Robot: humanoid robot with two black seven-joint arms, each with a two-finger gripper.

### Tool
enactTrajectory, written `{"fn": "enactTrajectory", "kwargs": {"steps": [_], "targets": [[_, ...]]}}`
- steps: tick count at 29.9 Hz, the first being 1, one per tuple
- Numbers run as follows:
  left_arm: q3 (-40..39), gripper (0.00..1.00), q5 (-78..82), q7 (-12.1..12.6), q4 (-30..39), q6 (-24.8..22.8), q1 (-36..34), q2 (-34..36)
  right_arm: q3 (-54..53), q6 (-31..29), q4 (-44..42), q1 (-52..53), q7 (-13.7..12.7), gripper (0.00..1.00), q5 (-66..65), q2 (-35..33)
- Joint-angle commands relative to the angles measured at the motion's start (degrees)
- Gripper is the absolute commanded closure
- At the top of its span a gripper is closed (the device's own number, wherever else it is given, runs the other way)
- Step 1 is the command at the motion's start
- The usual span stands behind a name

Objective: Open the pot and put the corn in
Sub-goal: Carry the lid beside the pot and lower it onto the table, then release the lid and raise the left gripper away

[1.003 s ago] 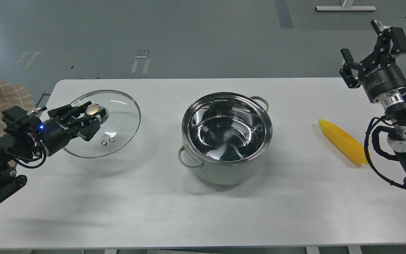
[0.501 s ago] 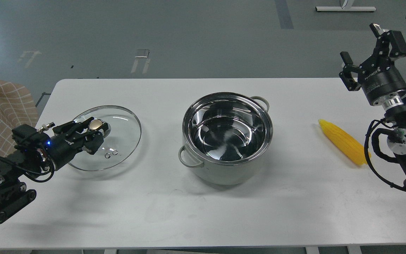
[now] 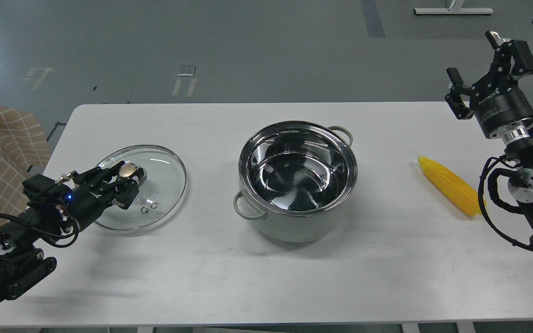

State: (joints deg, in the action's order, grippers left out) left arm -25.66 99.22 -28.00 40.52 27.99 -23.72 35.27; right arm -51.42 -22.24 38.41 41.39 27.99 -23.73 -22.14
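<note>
the fingers (image 3: 130,185) of the left gripper (image 3: 127,178) are seen closed around the brass-coloured knob (image 3: 127,170) of the glass lid (image 3: 164,189), so the lid is gripped by its knob near the left end of the white table (image 3: 266,277). whether the lid's rim is resting on the table or held just above it cannot be told, though a faint shadow is cast beneath it. a small blue light is lit on the left arm's wrist, behind the gripper. the fingers (image 3: 454,90) of the right gripper (image 3: 477,64) are spread wide apart with nothing between them, and the gripper is held up in the air past the far right corner of the table, pointing away from the surface. the pot (image 3: 297,180) is placed upright near the middle of the table, uncovered, with its shiny steel interior exposed and nothing seen inside; one loop handle is turned toward the front left and the other toward the back right. the corn (image 3: 451,190) is laid flat on the table well to the right of the pot, apart from it, angled with its tapered tip toward the pot and its far end near the right arm's lower links. a checked cloth (image 3: 3,143) is visible beyond the table's left edge.
</note>
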Motion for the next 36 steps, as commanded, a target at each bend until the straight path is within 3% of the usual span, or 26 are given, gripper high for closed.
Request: {"fn": "enactTrajectory", "kwargs": {"steps": [1, 14, 22, 25, 27, 32, 36], "targets": [[0.0, 0.54, -0.2, 0.0, -2.4, 0.0, 0.0, -1.3, 0.0, 0.0, 0.0, 0.0, 0.0, 0.01, 0.0, -0.1], [-0.1, 0.13, -5.1, 0.0, -1.9, 0.0, -0.7, -1.6, 0.0, 0.0, 0.0, 0.0, 0.0, 0.01, 0.0, -0.3], [-0.4, 0.10, -11.0, 0.0, 3.7, 0.0, -4.3, 2.3, 0.1, 0.0, 0.0, 0.1, 0.0, 0.01, 0.0, -1.0], [-1.5, 0.10, -20.7, 0.0, 13.1, -7.2, -7.4, 8.1, 0.4, 1.2, -0.2, 1.1, 0.0, 0.01, -3.5, -3.0], [-1.6, 0.10, -26.2, 0.0, 15.5, -9.6, -9.6, 9.3, 0.5, 3.3, -0.2, 1.7, 0.0, 0.01, -7.5, -3.9], [-1.7, 0.09, -42.1, 0.0, 17.2, -21.6, -18.2, 10.8, 6.2, 6.0, 0.4, 4.8, 0.0, 0.01, -28.4, -8.3], [-1.8, 0.09, -58.8, 0.0, 17.2, -32.2, -24.7, 10.8, 16.8, 6.2, 4.0, 8.7, 0.0, 0.01, -42.1, -16.7]]}}
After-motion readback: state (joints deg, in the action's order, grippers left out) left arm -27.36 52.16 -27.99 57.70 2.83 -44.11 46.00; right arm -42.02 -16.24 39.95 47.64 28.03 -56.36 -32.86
